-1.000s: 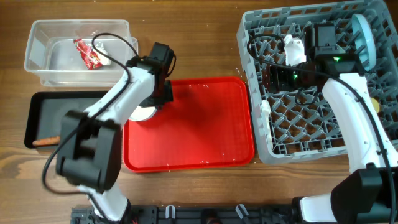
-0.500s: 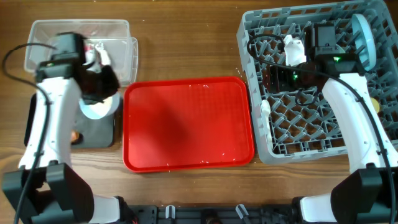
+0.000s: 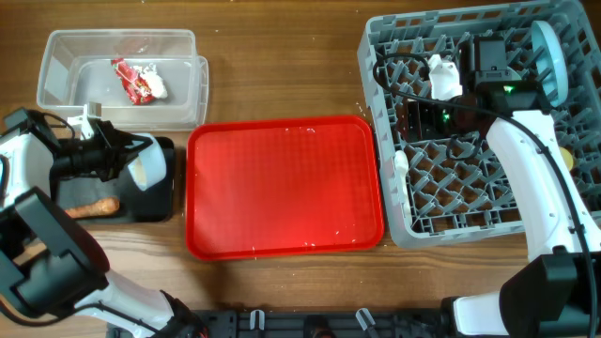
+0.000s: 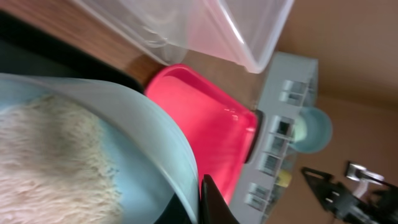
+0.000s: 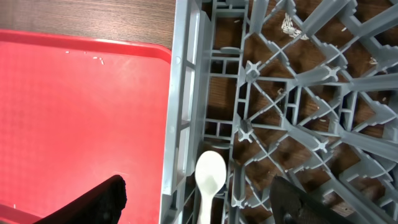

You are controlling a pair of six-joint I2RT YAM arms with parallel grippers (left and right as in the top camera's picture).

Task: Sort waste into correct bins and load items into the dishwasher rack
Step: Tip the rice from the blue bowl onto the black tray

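Note:
My left gripper (image 3: 131, 160) is shut on the rim of a small pale bowl (image 3: 150, 161), held tipped on its side over the black tray (image 3: 161, 202). In the left wrist view the bowl (image 4: 143, 130) holds white rice (image 4: 43, 155), and one black finger (image 4: 211, 202) presses its rim. The carrot piece (image 3: 92, 207) lies in the black tray. The red wrapper (image 3: 137, 83) lies in the clear tub (image 3: 56, 66). My right gripper (image 3: 418, 113) is open above the grey rack (image 3: 470, 211), over the white spoon (image 5: 209, 177) at the rack's left edge. The blue plate (image 3: 550, 54) stands in the rack.
The large red tray (image 3: 282, 188) lies between the bins and the rack, with a few rice grains on it. A yellow cup (image 3: 566, 156) sits at the rack's right side. A white object (image 3: 443, 73) sits in the rack's back.
My left arm has swung left from the red tray's edge, carrying the bowl over the black tray, and tipped it on its side. The right arm has not moved.

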